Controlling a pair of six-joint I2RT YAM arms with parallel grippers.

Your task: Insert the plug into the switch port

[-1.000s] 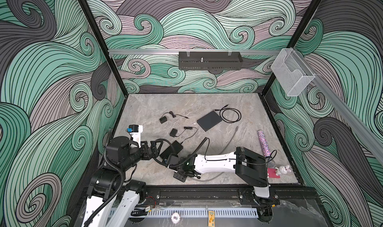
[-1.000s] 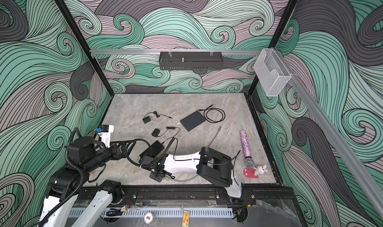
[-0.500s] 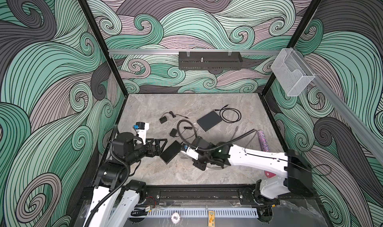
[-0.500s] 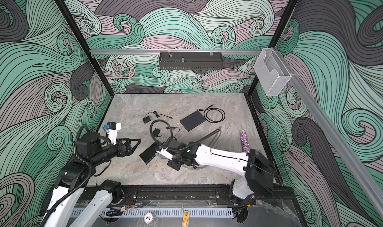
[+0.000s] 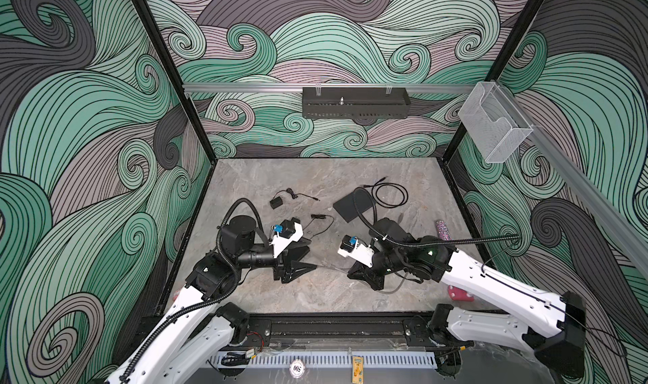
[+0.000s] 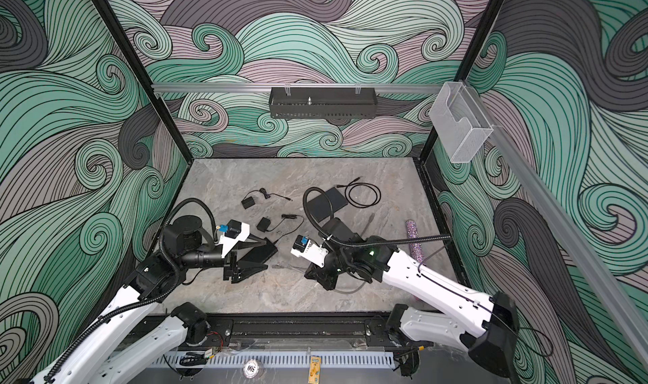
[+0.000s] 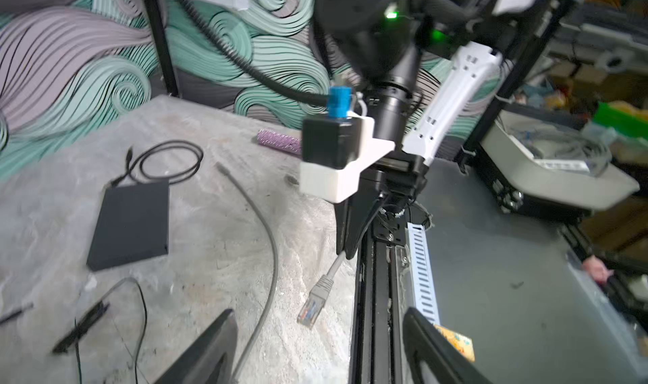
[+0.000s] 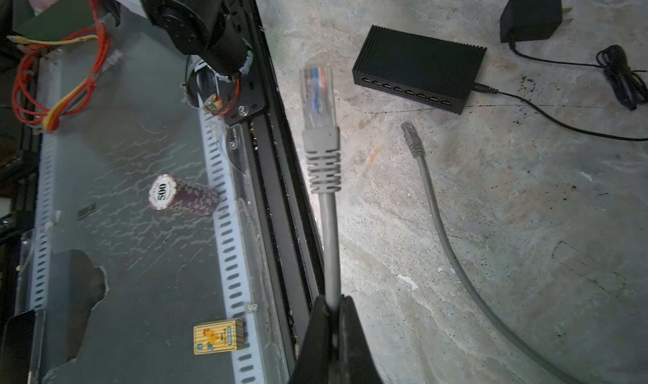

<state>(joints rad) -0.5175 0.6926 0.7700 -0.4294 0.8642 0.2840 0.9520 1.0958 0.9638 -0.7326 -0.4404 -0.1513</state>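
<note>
Right end effector (image 8: pixel 331 303) was pinched tight on the grey cable (image 8: pixel 329 231), some way back from the plug. The plug (image 8: pixel 317 94), clear plastic with coloured wires showing through, stuck out in the air ahead of the fingers on its grey boot. It sat well short of the switch and was not in any port.

The switch (image 8: pixel 420 58), a narrow ribbed black box, lay flat on the worktop (image 8: pixel 491 224). Its port row (image 8: pixel 408 92) faced roughly toward the right arm, and a thin black lead (image 8: pixel 561 119) was plugged into its end. In the right wrist view nothing was touching its top.

Left end effector (image 5: pixel 311 254) stood wide, fingers (image 7: pixel 210 350) well apart, nothing between them. In both top views it sat over the switch area, pointing toward the right arm. It was well above the box.

One end (image 8: pixel 410 137) of a second grey cable lay loose on the worktop, near the switch's port side. A black power adapter (image 8: pixel 531 16) sat beyond the switch. The flat dark-grey box (image 5: pixel 350 207) lay farther back, a coiled black cord (image 5: pixel 391 194) just beside it. A purple glitter tube (image 5: pixel 442 229) lay near the right wall. A stack of poker chips (image 8: pixel 182 196) lay off the worktop, past the front rail.
</note>
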